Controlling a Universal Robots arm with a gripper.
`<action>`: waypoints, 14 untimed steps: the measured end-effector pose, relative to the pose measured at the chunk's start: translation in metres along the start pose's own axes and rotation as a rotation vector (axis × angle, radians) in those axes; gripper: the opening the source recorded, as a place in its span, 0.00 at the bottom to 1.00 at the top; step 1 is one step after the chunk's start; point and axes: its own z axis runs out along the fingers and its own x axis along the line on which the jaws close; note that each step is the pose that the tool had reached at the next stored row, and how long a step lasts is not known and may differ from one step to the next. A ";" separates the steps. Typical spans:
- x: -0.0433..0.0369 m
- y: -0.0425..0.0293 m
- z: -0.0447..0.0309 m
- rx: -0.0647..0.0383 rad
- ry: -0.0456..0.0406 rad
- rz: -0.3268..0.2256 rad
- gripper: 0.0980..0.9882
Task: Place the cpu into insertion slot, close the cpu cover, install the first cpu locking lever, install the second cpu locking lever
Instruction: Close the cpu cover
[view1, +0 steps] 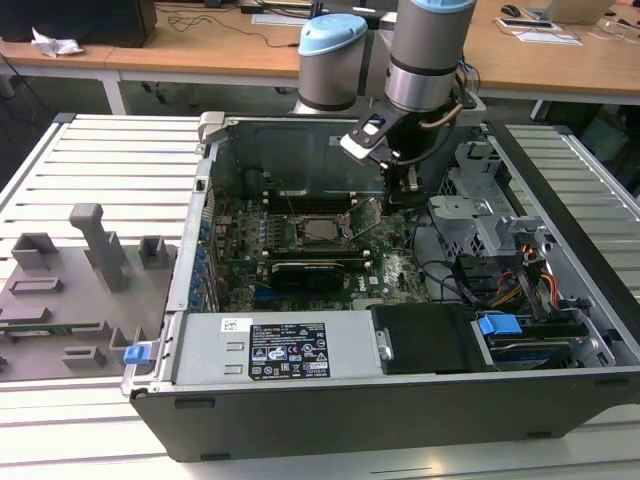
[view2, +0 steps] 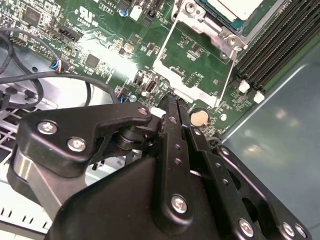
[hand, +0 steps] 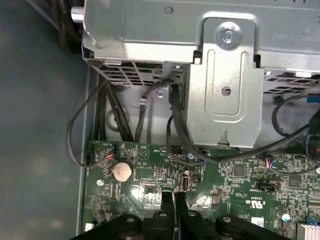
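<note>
Inside an open computer case (view1: 300, 420) on the bench (view1: 110, 150), the cpu (view2: 235, 6) sits in the insertion slot (view2: 210, 27), so the first step appears done. The cpu cover (view2: 167, 71) stands swung open, bare board showing through its window; closing it and fastening both locking levers look left to do. The tool (view2: 175, 102), pressed together and empty, hovers just beside the cover's free edge.

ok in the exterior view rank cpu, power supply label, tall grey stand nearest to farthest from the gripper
1. cpu, beside the gripper
2. power supply label, nearer the camera
3. tall grey stand, far at the exterior view's left
</note>
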 end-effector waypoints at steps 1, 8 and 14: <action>0.0000 -0.0004 -0.0001 0.003 0.0000 0.000 0.07; 0.0003 -0.0055 -0.0017 0.031 0.0018 0.000 0.07; 0.0011 -0.0183 -0.0020 0.032 0.0020 0.000 0.07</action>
